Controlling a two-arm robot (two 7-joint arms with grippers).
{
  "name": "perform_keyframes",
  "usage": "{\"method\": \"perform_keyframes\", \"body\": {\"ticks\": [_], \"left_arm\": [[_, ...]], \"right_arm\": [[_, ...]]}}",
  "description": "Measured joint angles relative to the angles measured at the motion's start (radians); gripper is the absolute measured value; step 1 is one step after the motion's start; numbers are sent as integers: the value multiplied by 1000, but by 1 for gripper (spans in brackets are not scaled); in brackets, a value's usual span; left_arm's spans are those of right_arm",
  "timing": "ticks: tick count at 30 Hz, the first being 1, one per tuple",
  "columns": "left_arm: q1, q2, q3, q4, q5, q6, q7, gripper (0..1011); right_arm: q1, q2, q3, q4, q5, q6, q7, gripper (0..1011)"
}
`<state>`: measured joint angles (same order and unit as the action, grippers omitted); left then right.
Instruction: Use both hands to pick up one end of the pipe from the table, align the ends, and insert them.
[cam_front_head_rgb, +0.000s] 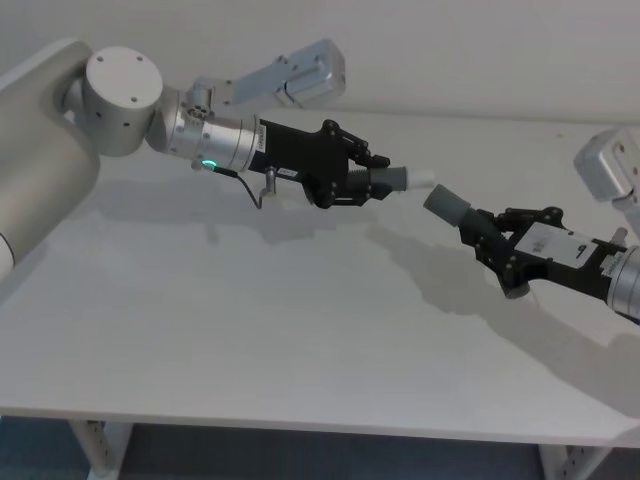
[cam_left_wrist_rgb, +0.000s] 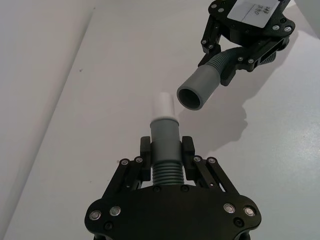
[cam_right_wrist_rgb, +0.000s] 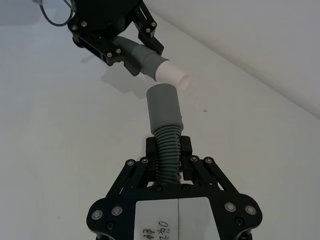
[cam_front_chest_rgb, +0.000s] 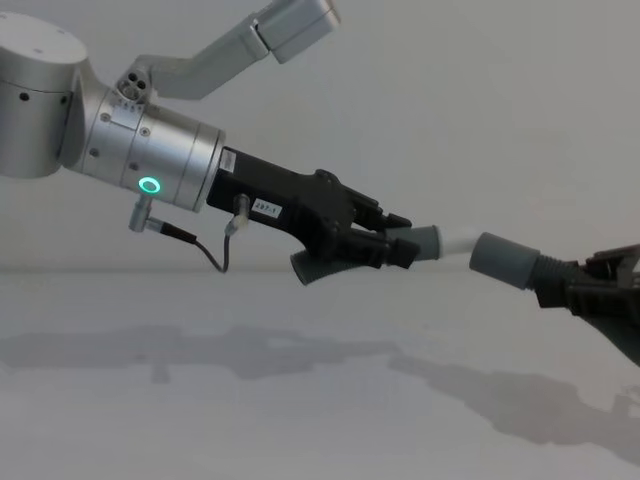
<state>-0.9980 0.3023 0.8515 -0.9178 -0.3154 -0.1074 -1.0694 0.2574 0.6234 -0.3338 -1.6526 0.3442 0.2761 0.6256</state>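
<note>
Grips the white-tipped pipe piece (cam_front_head_rgb: 397, 180) in the left gripper (cam_front_head_rgb: 377, 181), above the table (cam_front_head_rgb: 250, 330); clamps the socket piece (cam_front_head_rgb: 448, 205) in the right gripper (cam_front_head_rgb: 483, 236); leaves the ends (cam_front_head_rgb: 422, 178) near, apart; probably light, ribbed, bendy; best held behind collars.

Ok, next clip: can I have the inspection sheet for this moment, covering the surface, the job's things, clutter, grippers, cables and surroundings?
Surface: matte white table, bare, with shadows of the arms.
Job's things: dark-grey ribbed pipe piece with a whitish tip and dark-grey ribbed pipe piece with a wide grey socket, both held off the table. The tip faces the socket across a small gap and is not inserted.
Clutter: nothing seen.
Grippers: left black two-fingered gripper, fingers shut on the tip piece; right black two-fingered gripper, fingers shut on the socket piece.
Cables: thin black cable looping under the left silver wrist.
Surroundings: plain white wall.
</note>
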Motion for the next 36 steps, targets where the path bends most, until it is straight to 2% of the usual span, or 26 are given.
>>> {"method": "perform_keyframes", "body": {"ticks": [20,36], "left_arm": [[-10,-22,-5,38,-8,-31,-17,348],[3,4,-7,-4,-1,-5,6,348]], "right_arm": [[16,5,-21,8,7,-1,-15,262],[27,13,-39,16,3,-1,-31,260]]}}
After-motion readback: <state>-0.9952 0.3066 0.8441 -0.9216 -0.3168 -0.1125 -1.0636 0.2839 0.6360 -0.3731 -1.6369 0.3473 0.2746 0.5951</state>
